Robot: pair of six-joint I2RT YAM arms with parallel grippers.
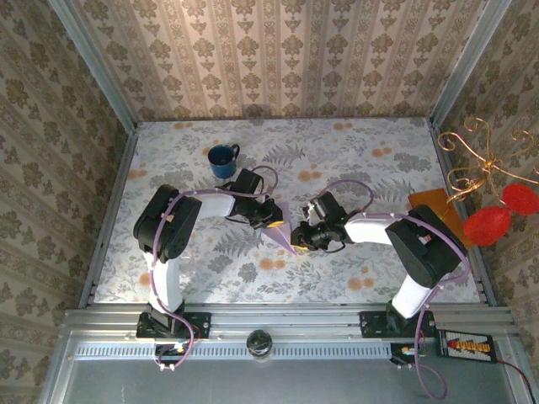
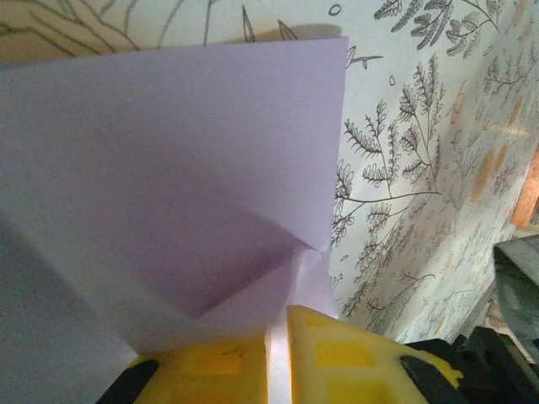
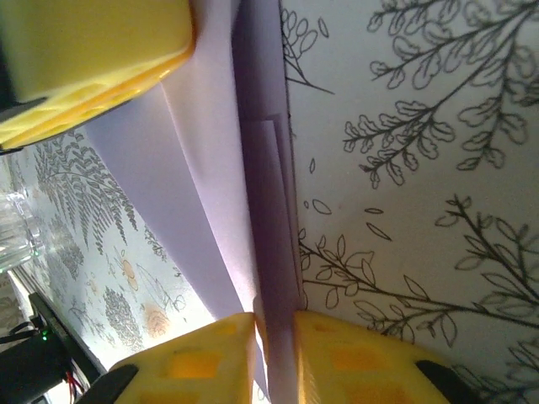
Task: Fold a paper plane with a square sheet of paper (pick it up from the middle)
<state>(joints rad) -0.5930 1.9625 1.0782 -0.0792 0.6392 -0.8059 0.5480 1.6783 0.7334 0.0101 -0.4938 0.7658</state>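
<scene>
The square sheet of paper (image 1: 280,233) is pale lilac, creased and folded into layers, and lies between the two arms at the middle of the table. My left gripper (image 1: 271,215) comes in from the left. In the left wrist view its yellow fingers (image 2: 354,358) are slightly open at the sheet (image 2: 168,168), where folds meet near a corner. My right gripper (image 1: 301,234) comes in from the right. Its yellow fingers (image 3: 345,358) are partly open around a narrow folded band of the sheet (image 3: 269,210). The left gripper's yellow finger (image 3: 84,59) shows at the top left of the right wrist view.
A blue mug (image 1: 223,160) stands behind the left arm. An orange-brown flat rectangle (image 1: 429,204) lies at the right edge, beside a gold wire stand (image 1: 472,164) with red ornaments (image 1: 487,225). Patterned walls close in the flowered table (image 1: 354,160) on three sides.
</scene>
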